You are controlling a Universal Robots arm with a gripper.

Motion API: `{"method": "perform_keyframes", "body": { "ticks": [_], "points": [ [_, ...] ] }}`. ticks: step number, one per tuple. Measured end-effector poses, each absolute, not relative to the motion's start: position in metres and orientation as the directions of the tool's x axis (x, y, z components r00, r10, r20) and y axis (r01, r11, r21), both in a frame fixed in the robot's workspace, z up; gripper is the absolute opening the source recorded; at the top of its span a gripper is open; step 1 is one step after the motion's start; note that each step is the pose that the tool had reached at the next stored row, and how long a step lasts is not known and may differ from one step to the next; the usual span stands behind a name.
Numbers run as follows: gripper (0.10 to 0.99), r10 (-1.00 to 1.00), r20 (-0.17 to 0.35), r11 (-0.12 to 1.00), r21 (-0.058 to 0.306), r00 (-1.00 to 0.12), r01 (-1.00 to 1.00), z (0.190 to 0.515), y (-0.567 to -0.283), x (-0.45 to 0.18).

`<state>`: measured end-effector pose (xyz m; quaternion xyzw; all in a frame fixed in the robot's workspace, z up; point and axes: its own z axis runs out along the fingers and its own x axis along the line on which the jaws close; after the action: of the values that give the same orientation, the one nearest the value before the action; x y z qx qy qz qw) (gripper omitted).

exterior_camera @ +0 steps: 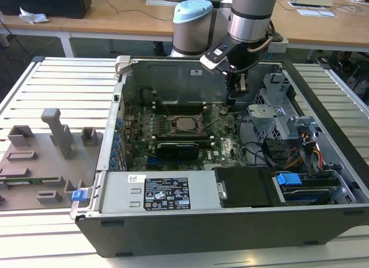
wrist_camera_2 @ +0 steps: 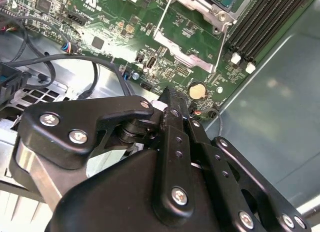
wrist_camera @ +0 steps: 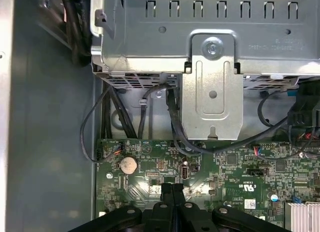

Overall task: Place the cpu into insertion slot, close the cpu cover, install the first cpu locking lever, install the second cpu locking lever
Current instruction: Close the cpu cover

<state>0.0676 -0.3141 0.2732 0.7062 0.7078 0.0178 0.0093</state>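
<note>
The cpu (exterior_camera: 185, 124) shows as a pale silver square in the insertion slot (exterior_camera: 173, 125) in the middle of the green motherboard (exterior_camera: 228, 147). A silvery frame, the cpu cover (wrist_camera_2: 200, 5), lies around it; whether it is latched I cannot tell. Thin wire levers (wrist_camera_2: 221, 47) run beside the socket. My gripper (exterior_camera: 241, 90) hangs over the board toward the exterior view's right of the socket, close to the case's back wall. In both wrist views its black fingers (wrist_camera_2: 172, 100) (wrist_camera: 172, 189) are pressed together with nothing between them.
A metal drive cage (exterior_camera: 271, 98) (wrist_camera: 212, 77) with black cables (wrist_camera: 150, 100) stands close to the gripper. A coin battery (wrist_camera_2: 197, 90) (wrist_camera: 128, 165) sits just beyond the fingertips. A long black card (exterior_camera: 179, 147), the power supply (exterior_camera: 155, 190) and a grey fixture tray (exterior_camera: 46, 158) lie nearer.
</note>
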Motion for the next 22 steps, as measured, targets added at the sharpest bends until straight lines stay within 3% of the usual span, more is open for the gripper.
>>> {"method": "perform_keyframes", "body": {
  "ticks": [5,10,11,22],
  "points": [
    [0.106,1.0,0.012,0.002,0.035,-0.002,0.999,0.265,-0.314,0.068],
    [0.106,1.0,0.012,0.002,-0.026,-0.002,1.0,0.26,-0.314,0.073],
    [0.106,1.0,0.012,0.002,-0.054,-0.002,0.999,0.258,-0.314,0.075],
    [0.106,1.0,0.014,0.002,-0.053,-0.001,0.999,0.246,-0.314,0.058]
  ]
}}
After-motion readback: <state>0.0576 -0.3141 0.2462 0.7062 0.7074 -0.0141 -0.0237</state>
